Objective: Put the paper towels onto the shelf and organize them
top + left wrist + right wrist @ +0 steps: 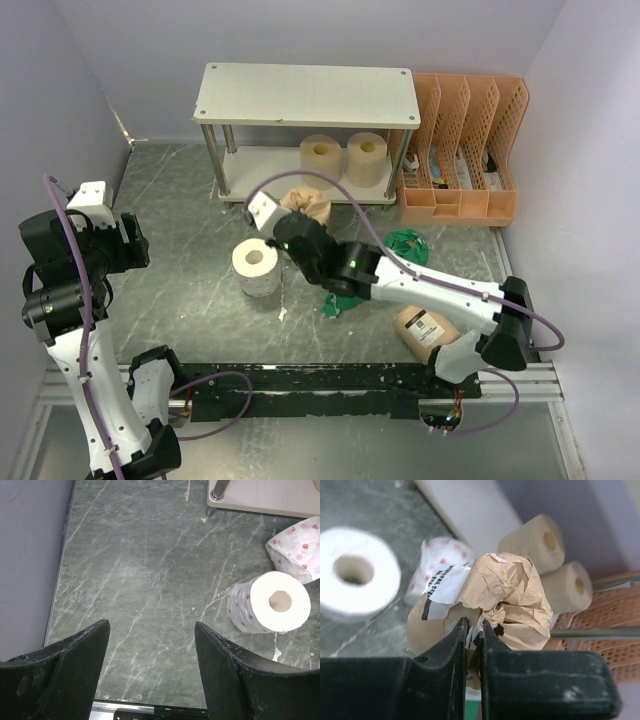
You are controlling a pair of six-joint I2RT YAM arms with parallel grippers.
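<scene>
My right gripper [474,626] is shut on the crumpled wrapper of a brown paper-wrapped roll [505,597], held above the floor in front of the shelf [305,95]; it shows in the top view [308,207]. Two tan rolls [320,155] [367,157] stand on the shelf's lower board. A white roll [256,266] stands on the table. Another white roll in flowered wrap [296,545] lies behind it. A labelled brown roll [425,330] lies near the right arm's base. Green-wrapped rolls [405,243] are partly hidden by the arm. My left gripper [152,645] is open and empty, over bare table at the left.
An orange perforated file rack [460,150] stands right of the shelf. White walls close in the left, back and right. A black rail [330,380] runs along the near edge.
</scene>
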